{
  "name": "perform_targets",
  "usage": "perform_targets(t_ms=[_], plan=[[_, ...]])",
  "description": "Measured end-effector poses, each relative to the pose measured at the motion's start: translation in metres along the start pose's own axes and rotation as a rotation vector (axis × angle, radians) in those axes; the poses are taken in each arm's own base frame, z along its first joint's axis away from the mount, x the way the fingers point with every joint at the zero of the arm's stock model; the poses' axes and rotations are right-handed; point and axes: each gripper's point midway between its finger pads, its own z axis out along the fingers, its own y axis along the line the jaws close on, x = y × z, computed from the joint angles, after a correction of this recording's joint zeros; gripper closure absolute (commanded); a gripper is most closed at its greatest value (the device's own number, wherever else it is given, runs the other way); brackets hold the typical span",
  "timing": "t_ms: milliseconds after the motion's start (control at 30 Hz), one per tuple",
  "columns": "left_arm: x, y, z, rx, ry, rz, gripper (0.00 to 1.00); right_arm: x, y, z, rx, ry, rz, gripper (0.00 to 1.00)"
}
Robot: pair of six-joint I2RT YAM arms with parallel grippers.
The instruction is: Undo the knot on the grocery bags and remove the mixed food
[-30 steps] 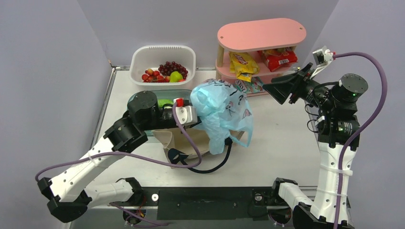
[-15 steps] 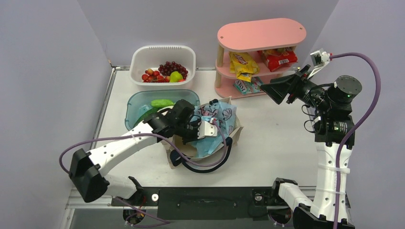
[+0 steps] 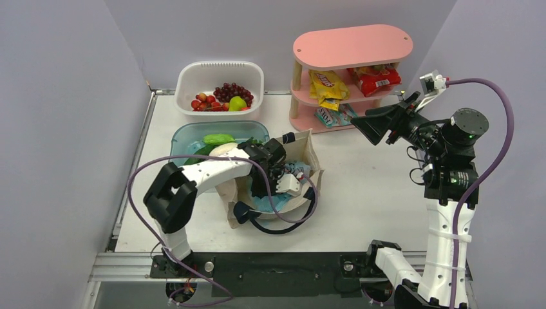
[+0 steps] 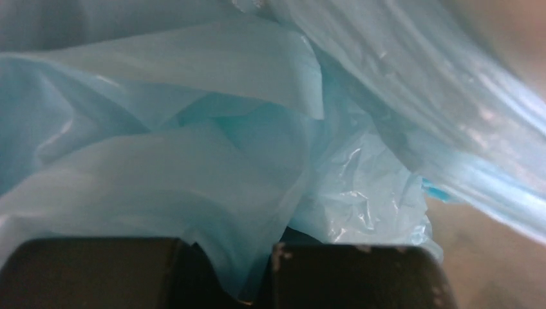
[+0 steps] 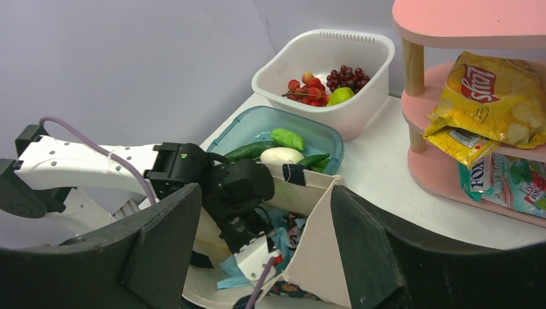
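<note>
Left end effector (image 3: 281,182): closed tight on a fold of the blue plastic bag (image 4: 193,161). In the wrist view the thin film runs down between the two dark fingers (image 4: 90,273) at the bottom edge of the frame (a pinch on the skin, not a scoop).

Blue plastic bag, place: middle of the overhead frame, crumpled low inside the open mouth of the canvas tote (image 3: 309,151). Only a little blue and print shows past the wrist.

Why held so: probably so the film can be lifted or steadied from inside the tote. Gripping the bag itself leaves whatever it holds undisturbed.

Knot: I cannot pick it out. The wrist view shows loose folds only, and nothing twisted or bunched is plain.

Right end effector (image 3: 364,123): upper right of the overhead frame, raised well above the bench (image 3: 373,193), near the pink shelf (image 3: 351,45). Its fingers are spread wide with nothing between them (likely waiting clear, its camera looking down on the tote).

Mixed food: snack packets (image 3: 329,84) lie on the shelf's lower tiers. Whether any food is left inside either bag is hidden.

Risk: the film is thin and may stretch or slip. The soft tote is not held down and may be dragged along.
</note>
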Motion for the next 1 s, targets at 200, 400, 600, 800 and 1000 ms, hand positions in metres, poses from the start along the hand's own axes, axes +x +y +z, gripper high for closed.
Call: perform_targets(t_ms=[200,400,600,800,1000], plan=[[0.009,0.013,0.014,0.024,0.102,-0.042,0.57,0.003,-0.002,0.000,0.008,0.007,0.001,0.30],[0.004,0.018,0.000,-0.032,0.099,-0.087,0.53,0.005,-0.004,0.000,0.019,0.014,0.006,0.30],[-0.029,0.013,-0.064,-0.154,-0.047,-0.041,0.50,0.007,-0.005,0.000,0.025,0.016,0.008,0.30],[-0.067,0.003,-0.116,-0.210,-0.199,0.000,0.47,0.016,-0.007,0.001,0.030,0.035,0.004,0.30],[-0.095,-0.001,-0.166,-0.274,-0.356,-0.066,0.45,0.039,-0.017,0.006,0.080,0.108,-0.043,0.30]])
